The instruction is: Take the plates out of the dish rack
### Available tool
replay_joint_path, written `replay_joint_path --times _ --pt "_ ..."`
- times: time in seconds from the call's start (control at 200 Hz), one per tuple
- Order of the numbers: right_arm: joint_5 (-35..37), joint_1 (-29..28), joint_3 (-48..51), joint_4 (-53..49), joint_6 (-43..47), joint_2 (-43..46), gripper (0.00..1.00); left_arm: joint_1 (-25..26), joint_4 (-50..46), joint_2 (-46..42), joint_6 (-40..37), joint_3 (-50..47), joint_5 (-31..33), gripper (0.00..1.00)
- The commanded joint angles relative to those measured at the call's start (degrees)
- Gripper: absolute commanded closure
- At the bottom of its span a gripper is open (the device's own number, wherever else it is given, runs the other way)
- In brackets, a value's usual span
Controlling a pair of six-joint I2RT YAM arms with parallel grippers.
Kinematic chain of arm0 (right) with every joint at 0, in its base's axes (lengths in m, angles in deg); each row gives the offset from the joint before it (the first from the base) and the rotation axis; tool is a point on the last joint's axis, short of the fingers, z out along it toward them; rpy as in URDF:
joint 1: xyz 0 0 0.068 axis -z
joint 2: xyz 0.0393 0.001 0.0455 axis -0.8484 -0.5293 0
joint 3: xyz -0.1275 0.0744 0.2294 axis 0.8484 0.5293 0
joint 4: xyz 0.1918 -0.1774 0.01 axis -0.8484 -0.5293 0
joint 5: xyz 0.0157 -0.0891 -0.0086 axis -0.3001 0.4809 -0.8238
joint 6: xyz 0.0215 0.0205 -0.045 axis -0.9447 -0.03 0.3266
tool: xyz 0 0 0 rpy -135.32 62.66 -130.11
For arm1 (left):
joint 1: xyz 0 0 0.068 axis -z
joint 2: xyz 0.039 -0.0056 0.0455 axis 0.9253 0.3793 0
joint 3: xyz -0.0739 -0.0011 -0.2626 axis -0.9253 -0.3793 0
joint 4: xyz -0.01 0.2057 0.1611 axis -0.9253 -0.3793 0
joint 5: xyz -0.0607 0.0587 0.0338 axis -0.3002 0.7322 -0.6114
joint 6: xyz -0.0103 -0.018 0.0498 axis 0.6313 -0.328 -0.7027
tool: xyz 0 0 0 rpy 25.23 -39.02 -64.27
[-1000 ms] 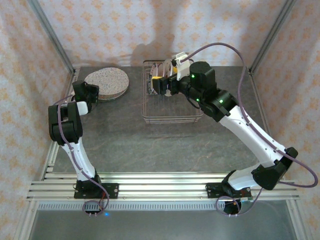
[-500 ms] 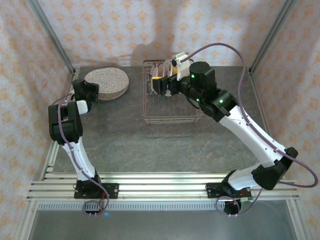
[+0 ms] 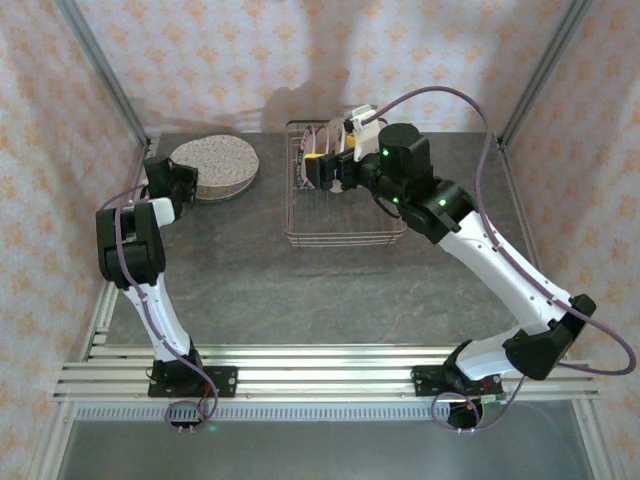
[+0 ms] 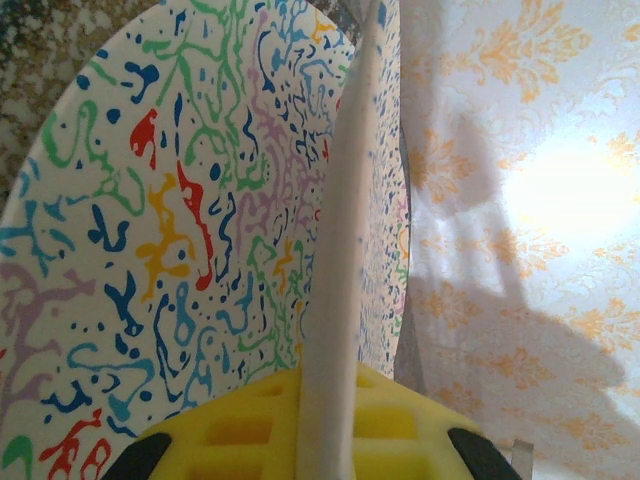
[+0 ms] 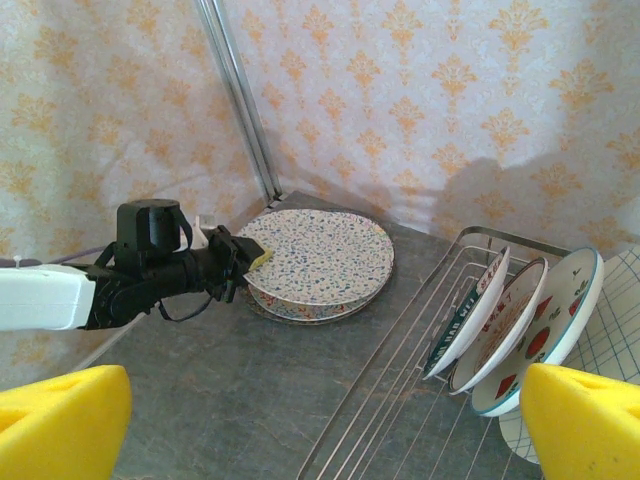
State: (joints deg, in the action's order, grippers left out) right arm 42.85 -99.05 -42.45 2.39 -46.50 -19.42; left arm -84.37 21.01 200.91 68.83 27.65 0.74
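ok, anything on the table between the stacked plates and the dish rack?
No. Just bare grey tabletop between the stacked plates and the dish rack; the top external and right wrist views both show it.

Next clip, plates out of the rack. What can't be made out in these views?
- Top external: the right gripper and its wrist cover the rack plates, so their number in the dish rack is hidden.
- Right wrist: the plaid plate is cut off by the right edge.
- Left wrist: the left gripper is cut off by the bottom edge, and the top plate it clamps hides the stack under it.
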Motion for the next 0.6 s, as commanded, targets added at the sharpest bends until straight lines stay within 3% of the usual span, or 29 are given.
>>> replay_joint_path --times 0.0,0.21,0.596 --pt "-0.1 -0.3 -1.4 -0.4 -0.9 1.3 0.01 -0.8 -1.1 0.8 -2.0 3.0 -1.2 0.94" --pt "-0.3 -0.4 -1.6 -0.4 -0.9 1.2 0.01 -1.3 -2.0 0.7 -2.3 2.6 -1.0 0.88" --pt "-0.5 -0.4 -1.6 -0.5 -1.1 1.3 0.01 -1.9 -6.1 0.2 -4.4 3.6 -2.1 0.65"
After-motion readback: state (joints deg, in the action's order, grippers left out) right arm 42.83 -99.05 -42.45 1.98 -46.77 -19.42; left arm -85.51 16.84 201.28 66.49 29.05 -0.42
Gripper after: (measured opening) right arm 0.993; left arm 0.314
